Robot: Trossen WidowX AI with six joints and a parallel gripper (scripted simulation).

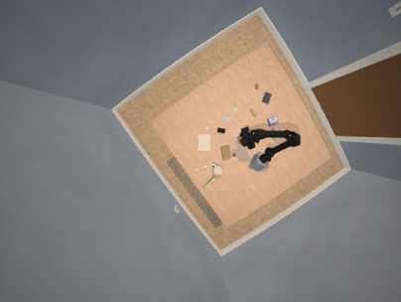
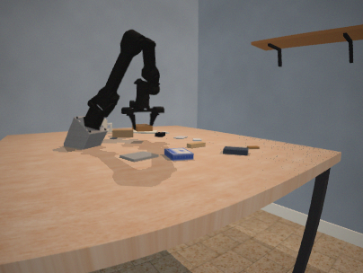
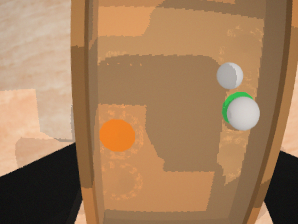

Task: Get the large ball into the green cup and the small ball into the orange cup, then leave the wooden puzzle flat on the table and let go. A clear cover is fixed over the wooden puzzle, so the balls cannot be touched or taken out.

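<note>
The table [image 2: 189, 189] spreads below the pincer [image 2: 143, 120], which hangs from the black arm [image 2: 118, 72] and pinches the wooden puzzle [image 3: 169, 116] between its fingers, above the table top. Under the puzzle's cover, the large ball [image 3: 242, 112] sits over the green cup [image 3: 230, 104], the small ball [image 3: 229, 75] just beside it, and the orange cup [image 3: 117, 135] lies well apart across the board.

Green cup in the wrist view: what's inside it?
The large ball sits over the green cup, hiding all but a green crescent. The small ball lies just above it; the orange cup holds nothing.
</note>
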